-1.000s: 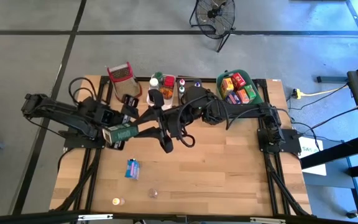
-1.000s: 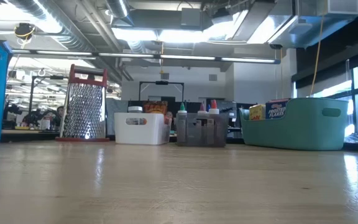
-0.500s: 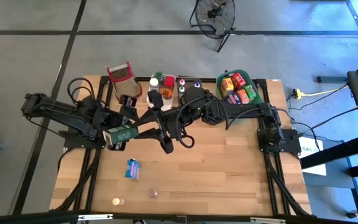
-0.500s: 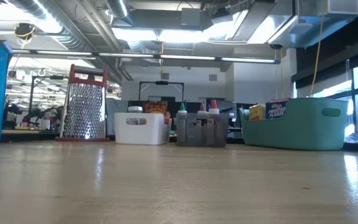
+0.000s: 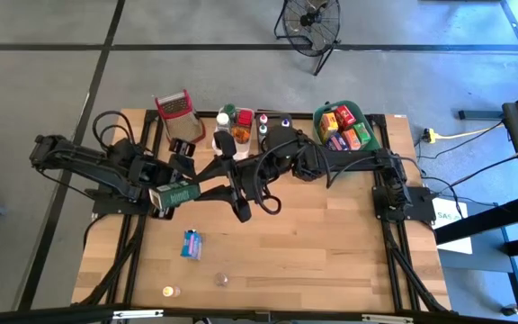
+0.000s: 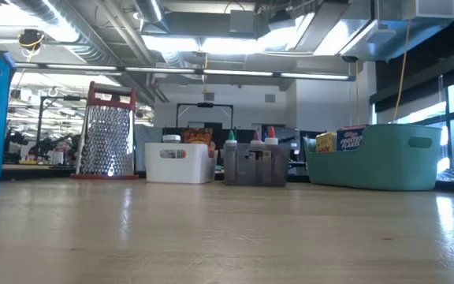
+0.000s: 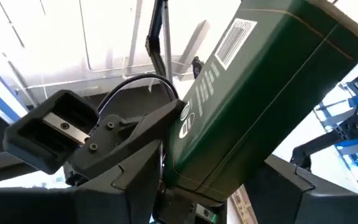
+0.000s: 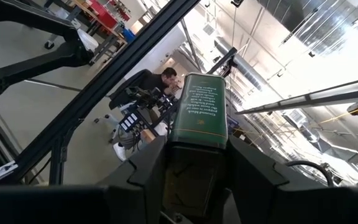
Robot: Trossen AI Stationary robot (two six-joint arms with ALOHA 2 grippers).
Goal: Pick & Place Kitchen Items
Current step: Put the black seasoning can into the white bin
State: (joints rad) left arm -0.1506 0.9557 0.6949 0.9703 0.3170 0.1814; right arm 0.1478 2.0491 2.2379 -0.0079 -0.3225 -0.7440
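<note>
Two grippers are meeting at one item right now. We are seeing the left gripper held open around one end of the green box, and the right gripper reaching across from 3 o'clock and pinching the other end. In the right wrist view the green box is sitting square between that arm's fingers, partly closed to the box's width. The left wrist view is showing jaws still open around the box's long sides, nothing else in them.

We are placing the box in the air, lying roughly level, at about 9 o'clock from the table's middle in the high view. It is not showing in the low view, so it is hanging clear of the wood.

We are judging this as a hand-over in progress, with the right side not letting go yet.

Handling: we are reading it as a printed carton or thin tin, light, stiff along its edges, with smooth and fairly slippery faces. Squeezing the broad faces hard is risking a dent. We are advising a hold across the narrow sides near one end, leaving the other end free for the partner arm.

Other goods are waiting: a blue box at 8 o'clock and two small jars near 7 o'clock. The green bin is sitting at 1 o'clock, already holding small boxes.
</note>
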